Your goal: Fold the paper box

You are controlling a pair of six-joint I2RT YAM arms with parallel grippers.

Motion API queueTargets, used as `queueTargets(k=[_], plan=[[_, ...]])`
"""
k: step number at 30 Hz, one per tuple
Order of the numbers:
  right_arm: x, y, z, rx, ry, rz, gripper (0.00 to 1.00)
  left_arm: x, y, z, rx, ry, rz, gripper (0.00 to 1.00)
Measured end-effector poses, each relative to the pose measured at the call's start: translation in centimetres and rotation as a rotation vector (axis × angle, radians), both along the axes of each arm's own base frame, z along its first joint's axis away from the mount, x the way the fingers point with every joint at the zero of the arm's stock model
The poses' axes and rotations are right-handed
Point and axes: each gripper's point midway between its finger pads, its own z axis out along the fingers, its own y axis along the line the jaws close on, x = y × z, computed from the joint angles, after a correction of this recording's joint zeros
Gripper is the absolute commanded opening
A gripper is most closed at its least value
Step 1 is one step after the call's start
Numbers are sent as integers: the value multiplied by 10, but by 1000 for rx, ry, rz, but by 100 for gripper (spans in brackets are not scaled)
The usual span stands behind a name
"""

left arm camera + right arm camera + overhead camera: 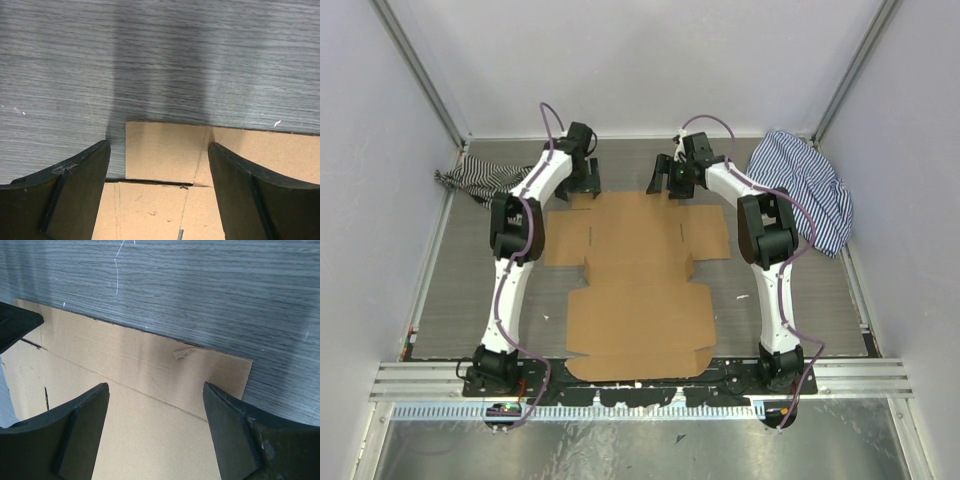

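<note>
The grey table point(470, 290) is carrying the paper box point(635, 290), which is lying flat and unfolded at its middle, between the two arms. The left gripper point(159, 144) and right gripper point(155, 385) are both hanging over the sheet's far edge, jaws spread wide, gripping nothing.

The grey wood-grain table point(470, 290) carries the paper box point(635, 290), an unfolded brown cardboard sheet lying flat at centre. A dark striped cloth point(470, 180) lies bunched at the far left corner. A blue-and-white striped cloth point(810, 190) lies at the far right.
</note>
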Motion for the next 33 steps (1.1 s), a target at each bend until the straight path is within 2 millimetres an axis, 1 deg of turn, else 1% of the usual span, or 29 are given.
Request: queueTargets(k=[4,6,9,13,18,33], plan=[[0,0,0,4,2,3,81,0,2,-1,-23,0,23,86],[0,0,0,7,2,4,82,-1,1,-2,-37,3,23,81],[0,1,0,10,0,6,82,-1,1,-2,-45,6,16,80],[0,1,0,11,0,6,82,-1,1,-2,-48,8,11,73],[0,1,0,11,0,6,82,-2,1,-2,-48,13,5,68],[3,3,-1,22,-6,10,82,-4,2,-3,-58,16,-4,62]])
